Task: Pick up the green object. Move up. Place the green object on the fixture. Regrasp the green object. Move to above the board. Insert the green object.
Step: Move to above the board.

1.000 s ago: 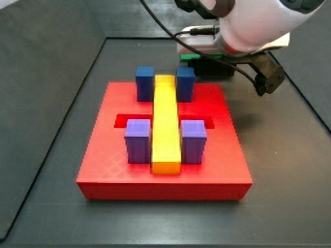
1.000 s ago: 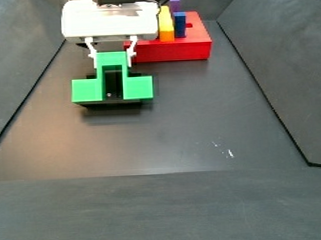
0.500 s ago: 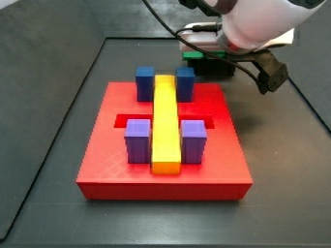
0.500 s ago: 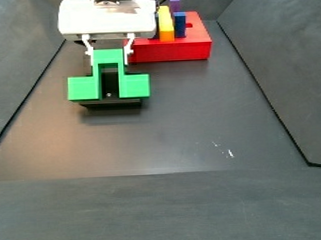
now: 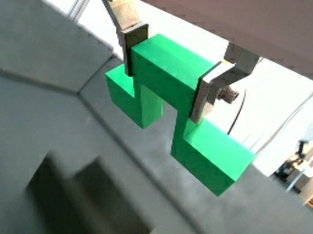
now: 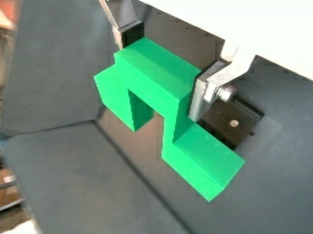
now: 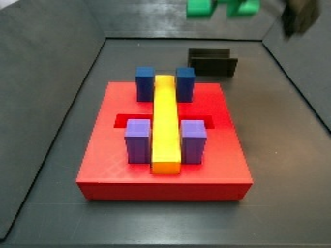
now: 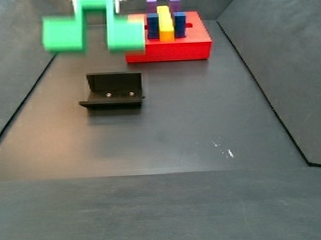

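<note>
Aloft — green object (image 5: 171,101) between claw (image 5: 175,66) fingers

We see dark floor (image 8: 193,181), matte, walled in by dark panels. Fixture (image 8: 111,91) stands bare on floor, apart from board (image 7: 162,165), just beyond its far edge in a side view (image 7: 212,63). Board lies flat on floor. We spot small pale fleck (image 8: 220,145) on open floor. Gripper (image 5: 175,76) clamps green object (image 5: 166,82) well above floor, not resting on it.
</note>
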Motion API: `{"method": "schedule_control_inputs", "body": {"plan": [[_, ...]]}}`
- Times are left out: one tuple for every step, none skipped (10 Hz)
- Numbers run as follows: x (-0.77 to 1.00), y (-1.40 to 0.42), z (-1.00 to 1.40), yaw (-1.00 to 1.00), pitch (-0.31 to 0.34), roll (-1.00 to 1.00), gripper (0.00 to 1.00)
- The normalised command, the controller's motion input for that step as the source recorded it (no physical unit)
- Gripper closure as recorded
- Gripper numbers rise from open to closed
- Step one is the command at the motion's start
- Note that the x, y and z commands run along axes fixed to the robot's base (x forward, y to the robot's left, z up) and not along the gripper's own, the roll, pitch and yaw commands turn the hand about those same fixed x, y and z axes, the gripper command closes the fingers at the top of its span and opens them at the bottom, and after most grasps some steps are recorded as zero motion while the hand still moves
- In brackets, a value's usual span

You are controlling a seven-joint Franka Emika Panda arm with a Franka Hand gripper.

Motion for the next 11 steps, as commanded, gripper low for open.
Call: {"method": "schedule_control_inputs", "body": {"plan": [[0.00,-0.02,1.40,-0.04,0.041,-0.03,1.00],[0.00,-0.01,1.40,-0.02,0.054,-0.02,1.00],[0.01,-0.03,0.72,-0.01,0.074,-0.01,1.00],[0.03,-0.01,0.39,0.00,0.091,0.00,1.00],[0.04,-0.01,0.20,0.02,0.103,0.01,1.00],[-1.03,-1.40,0.30,-0.08,0.087,-1.00,1.00],[-1.04,-1.40,0.29,-0.08,0.082,-1.00,1.00],[-1.12,-1.40,0.31,-0.07,0.061,-1.00,1.00],[-1.19,-1.40,0.29,-0.06,0.057,-1.00,1.00],[-1.21,-1.40,0.30,-0.06,0.056,-1.00,1.00],[-0.79,-0.85,0.19,-0.05,0.055,-1.00,1.00]]}}
